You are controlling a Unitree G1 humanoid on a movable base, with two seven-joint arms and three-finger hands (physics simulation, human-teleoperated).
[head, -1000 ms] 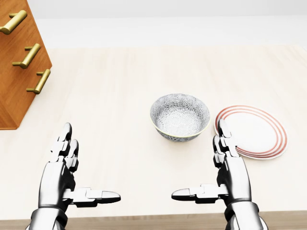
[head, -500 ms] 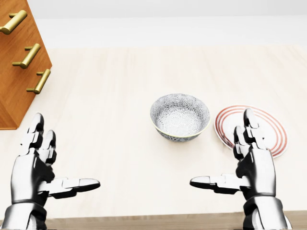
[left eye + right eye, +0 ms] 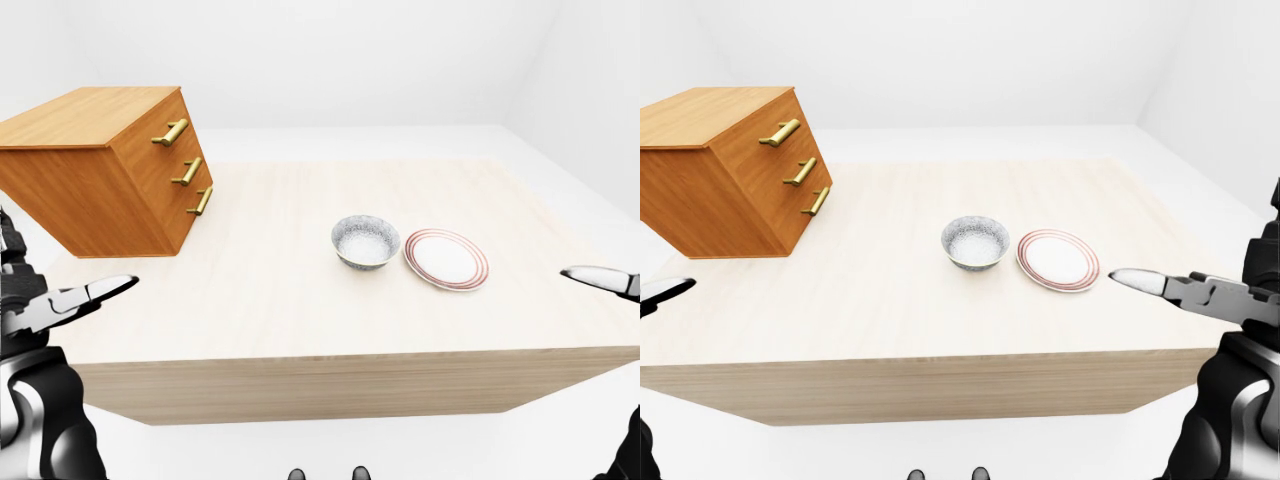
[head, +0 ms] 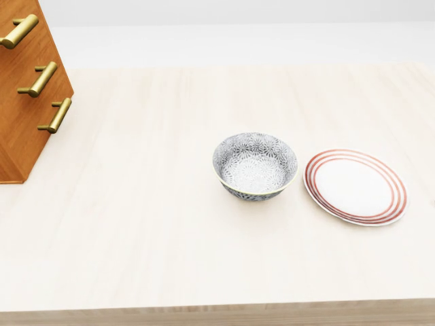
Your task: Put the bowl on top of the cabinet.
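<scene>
A small round bowl with a grey-and-white floral pattern and a pale rim sits upright, opening up, near the middle of the light wood tabletop. An orange-brown wooden cabinet with three brass drawer handles stands on the tabletop's left side, well apart from the bowl.
</scene>
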